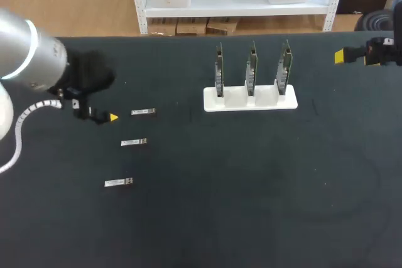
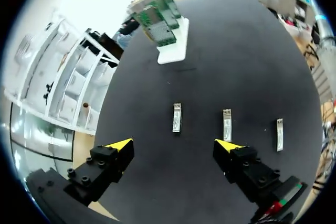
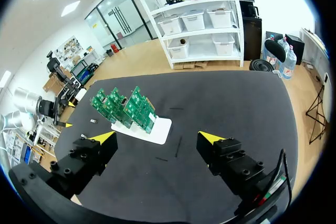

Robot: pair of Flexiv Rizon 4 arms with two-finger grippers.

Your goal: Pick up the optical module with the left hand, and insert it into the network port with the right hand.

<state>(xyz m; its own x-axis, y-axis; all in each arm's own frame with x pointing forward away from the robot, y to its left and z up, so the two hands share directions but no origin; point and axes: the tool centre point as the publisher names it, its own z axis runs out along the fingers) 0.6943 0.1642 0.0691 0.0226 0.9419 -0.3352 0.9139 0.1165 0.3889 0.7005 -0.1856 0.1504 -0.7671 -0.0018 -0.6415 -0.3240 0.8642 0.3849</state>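
Left arm (image 1: 34,54) over counter (image 1: 251,186) left side, jaws open | nearest optical module (image 2: 177,117) just ahead, untouched | right jaws open

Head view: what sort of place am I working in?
Probably a robot test bench for network hardware: a black table, a white stand holding three upright green circuit boards, and three small silver optical modules laid out separately.
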